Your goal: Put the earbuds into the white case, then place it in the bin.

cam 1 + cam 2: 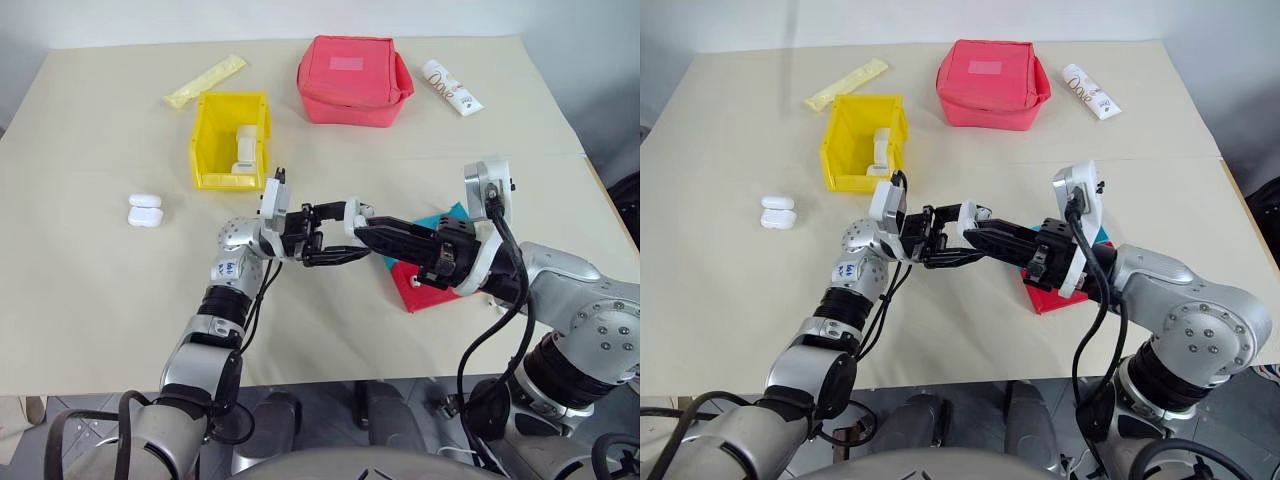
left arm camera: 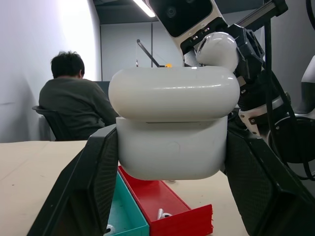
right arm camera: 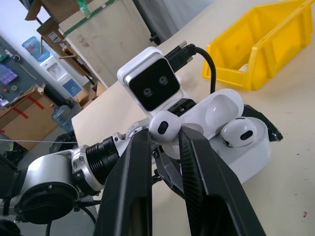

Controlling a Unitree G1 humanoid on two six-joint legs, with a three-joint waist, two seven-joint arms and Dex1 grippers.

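Note:
My left gripper (image 1: 340,236) is shut on the white case (image 2: 172,147), held above the table in front of me. The case's lid (image 3: 222,107) stands open, and one earbud (image 3: 238,132) sits in its socket. My right gripper (image 3: 165,136) comes in from the right, shut on a second earbud (image 3: 165,126) pinched at its fingertips just over the case's open top. Two more earbuds (image 2: 162,214) lie in the trays beneath. The yellow bin (image 1: 212,140) stands farther back on the left with white cases (image 1: 245,150) inside it.
A blue tray (image 1: 448,216) and a red tray (image 1: 412,290) lie under my right arm. One white case rests at the left. At the back are a red pouch (image 1: 352,78), a yellow packet (image 1: 205,82) and a white tube (image 1: 452,87). A person (image 2: 74,103) sits beyond the table.

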